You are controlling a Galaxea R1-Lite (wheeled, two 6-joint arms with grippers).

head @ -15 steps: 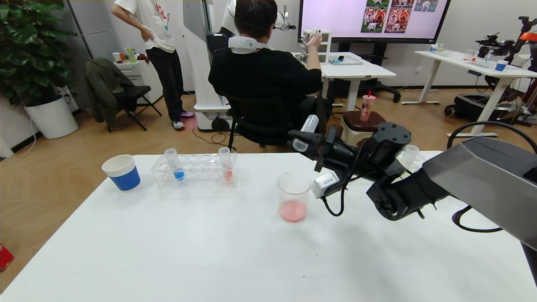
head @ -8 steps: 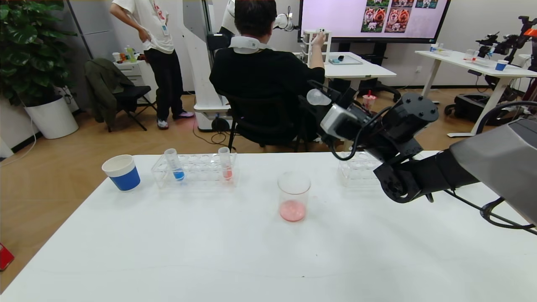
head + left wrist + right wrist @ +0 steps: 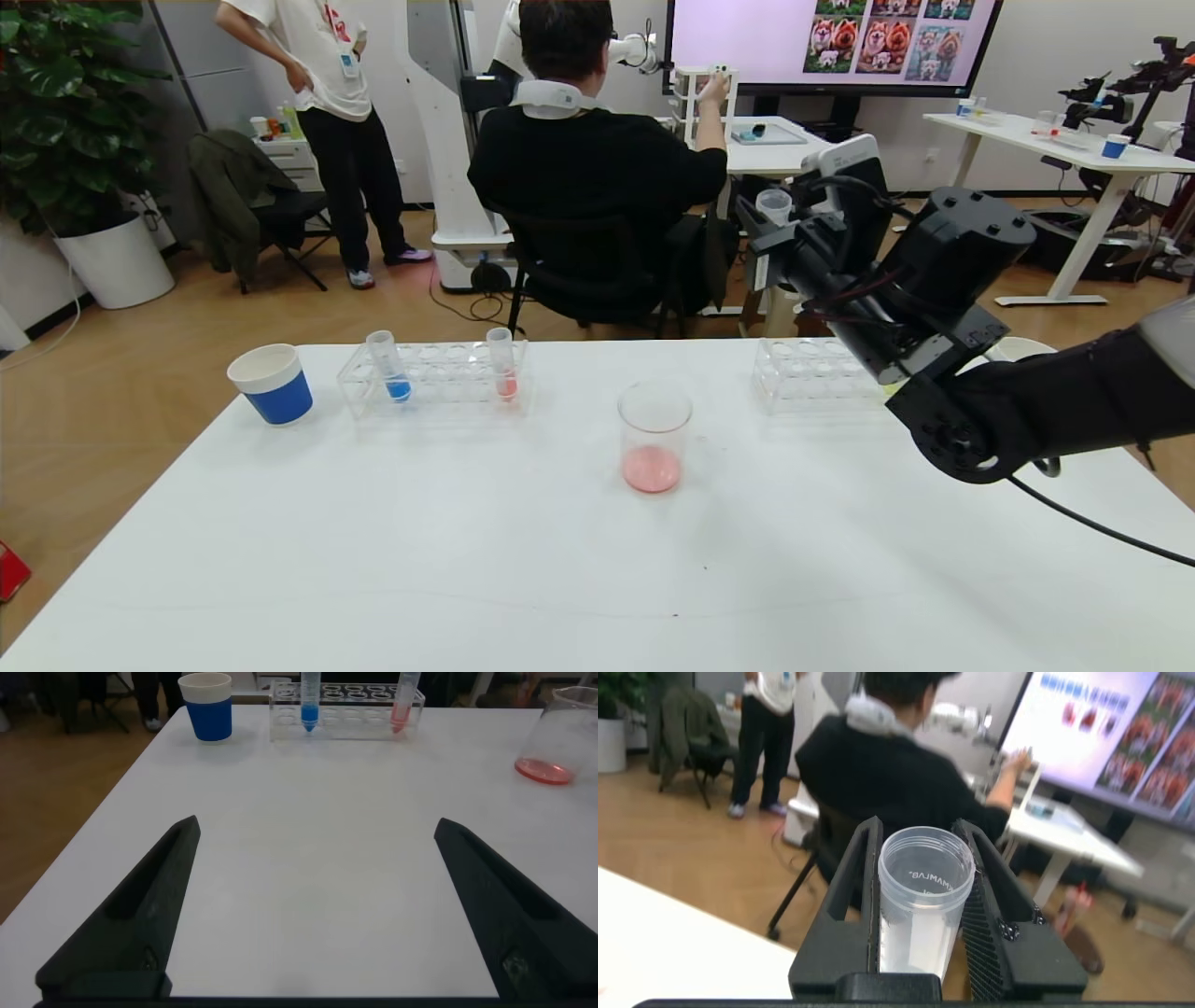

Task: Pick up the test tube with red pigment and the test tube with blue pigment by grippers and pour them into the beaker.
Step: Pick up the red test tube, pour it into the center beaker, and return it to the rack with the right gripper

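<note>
The beaker (image 3: pixel 654 434) stands mid-table with pink-red liquid at its bottom; it also shows in the left wrist view (image 3: pixel 561 733). The test tube with blue pigment (image 3: pixel 387 366) and a test tube with red pigment (image 3: pixel 503 364) stand in the left rack (image 3: pixel 434 378), also seen in the left wrist view as the blue tube (image 3: pixel 309 700) and the red tube (image 3: pixel 403 705). My right gripper (image 3: pixel 770 219) is shut on an empty clear tube (image 3: pixel 924 896), mouth up, held high above the right rack (image 3: pixel 808 373). My left gripper (image 3: pixel 318 826) is open and empty, low over the table's near left.
A blue-and-white paper cup (image 3: pixel 272 384) stands left of the left rack. Another white cup rim (image 3: pixel 1018 348) shows behind my right arm. A seated person (image 3: pixel 588 177) and other tables lie beyond the table's far edge.
My right gripper has swung up and to the right, away from above the beaker, and turned the empty tube from tipped sideways to mouth up. The beaker and racks have not moved.
</note>
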